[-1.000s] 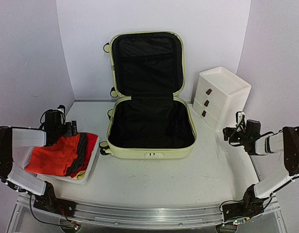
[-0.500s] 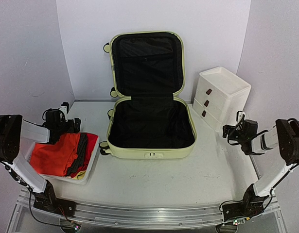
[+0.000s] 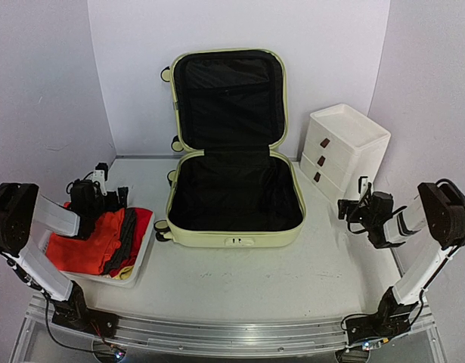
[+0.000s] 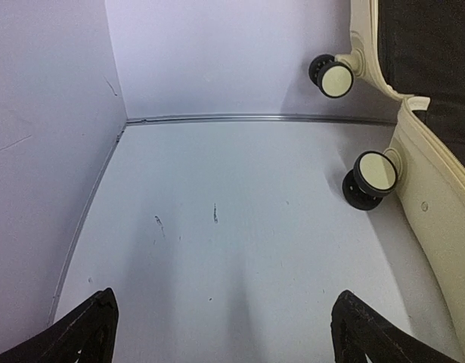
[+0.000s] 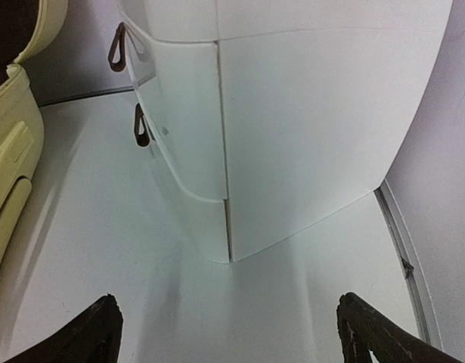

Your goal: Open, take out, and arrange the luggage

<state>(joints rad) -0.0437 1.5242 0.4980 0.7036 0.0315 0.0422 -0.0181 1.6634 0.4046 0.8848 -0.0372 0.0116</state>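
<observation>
A: How do the tools stand?

B: The left tool (image 3: 111, 185) has its fingers wide apart and holds nothing. It hovers left of the suitcase (image 3: 236, 236), by the far end of the folded clothes (image 3: 85, 249). The right tool (image 3: 351, 198) is also spread and empty, right of the suitcase.

A: And the suitcase itself?

B: It lies open in the middle of the worktop (image 3: 292, 287), with the lid (image 3: 228, 98) upright and the black lining bare as far as I can see. I think the shell is stiff, smooth and rather slippery, and probably light. Its wheels (image 4: 374, 172) may let it roll. The rim of the shell looks like the best place to hold.

A: What is in the way?

B: The white basket (image 3: 144, 253) sits just left of the suitcase, and the three-drawer box (image 3: 345, 147) is close on its right. Both leave little room for turning it.
</observation>
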